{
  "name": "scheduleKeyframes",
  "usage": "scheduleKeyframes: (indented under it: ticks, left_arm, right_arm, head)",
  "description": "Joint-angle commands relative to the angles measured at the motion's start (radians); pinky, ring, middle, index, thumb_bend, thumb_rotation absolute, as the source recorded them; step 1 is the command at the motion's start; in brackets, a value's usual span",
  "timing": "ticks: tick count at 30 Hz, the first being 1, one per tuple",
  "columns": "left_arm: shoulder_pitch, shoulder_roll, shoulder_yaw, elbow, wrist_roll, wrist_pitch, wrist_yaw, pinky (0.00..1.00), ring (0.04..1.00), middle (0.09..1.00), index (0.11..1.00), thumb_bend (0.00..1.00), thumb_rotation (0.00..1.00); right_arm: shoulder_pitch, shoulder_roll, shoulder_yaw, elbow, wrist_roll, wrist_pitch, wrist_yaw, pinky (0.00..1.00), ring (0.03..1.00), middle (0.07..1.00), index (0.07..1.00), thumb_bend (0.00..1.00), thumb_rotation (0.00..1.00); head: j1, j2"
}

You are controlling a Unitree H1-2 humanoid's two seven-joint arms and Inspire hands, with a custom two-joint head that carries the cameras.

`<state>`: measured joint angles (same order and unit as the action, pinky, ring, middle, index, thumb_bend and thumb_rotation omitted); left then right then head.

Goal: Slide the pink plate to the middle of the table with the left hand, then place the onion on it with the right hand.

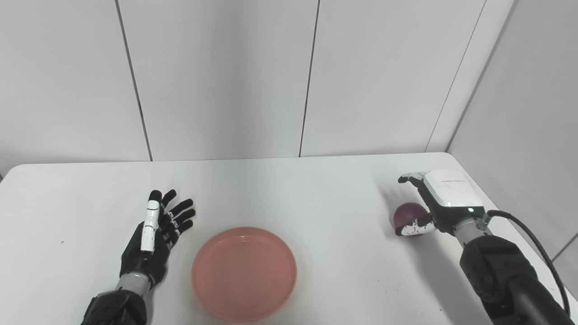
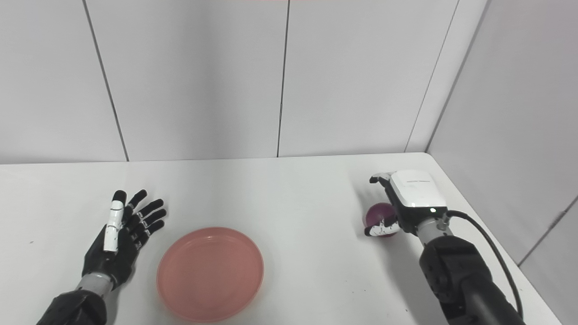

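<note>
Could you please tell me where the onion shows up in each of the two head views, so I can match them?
Left eye view: the onion lies at right of centre, under the right hand.
Right eye view: the onion sits a little further left, under the same hand.
Shared landmark: the pink plate, left of the onion in both views.

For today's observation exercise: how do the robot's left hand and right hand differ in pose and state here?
The left hand lies open beside the pink plate, fingers spread, holding nothing; the right hand is part open over the onion. The left hand shows its dark palm; the right hand shows its white back. Both are over the table.
</note>
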<state>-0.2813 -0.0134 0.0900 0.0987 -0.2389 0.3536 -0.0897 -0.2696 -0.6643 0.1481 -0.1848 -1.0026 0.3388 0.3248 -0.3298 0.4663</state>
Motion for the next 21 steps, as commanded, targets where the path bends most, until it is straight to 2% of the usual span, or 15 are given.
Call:
scheduleKeyframes:
  ticks: [1, 11, 17, 21]
  left_arm:
    - [0.026, -0.004, -0.005, 0.041, -0.002, 0.017, 0.001, 0.86, 0.826, 0.812, 0.907, 0.67, 0.93]
    - [0.029, -0.014, -0.009, 0.035, 0.003, 0.020, 0.007, 0.85, 0.818, 0.808, 0.903, 0.67, 0.93]
    - [0.031, -0.018, -0.014, 0.036, 0.007, 0.015, 0.009, 0.85, 0.820, 0.807, 0.905, 0.67, 0.93]
    - [0.035, -0.018, -0.014, 0.032, 0.005, 0.016, 0.010, 0.85, 0.818, 0.806, 0.902, 0.67, 0.93]
  right_arm:
    - [-0.055, -0.023, -0.006, 0.001, -0.013, 0.001, 0.029, 0.66, 0.794, 0.809, 0.795, 1.00, 0.33]
    - [-0.100, -0.021, -0.017, 0.101, 0.051, 0.011, 0.099, 0.59, 0.770, 0.814, 0.804, 1.00, 0.33]
    - [-0.109, -0.015, -0.018, 0.147, 0.070, 0.037, 0.114, 0.57, 0.751, 0.811, 0.805, 1.00, 0.29]
    - [-0.115, -0.022, -0.014, 0.176, 0.080, 0.029, 0.113, 0.57, 0.751, 0.803, 0.796, 1.00, 0.28]
  head:
    - [-0.001, -0.003]
    - [0.011, 0.003]
    - [0.015, -0.004]
    - [0.018, -0.004]
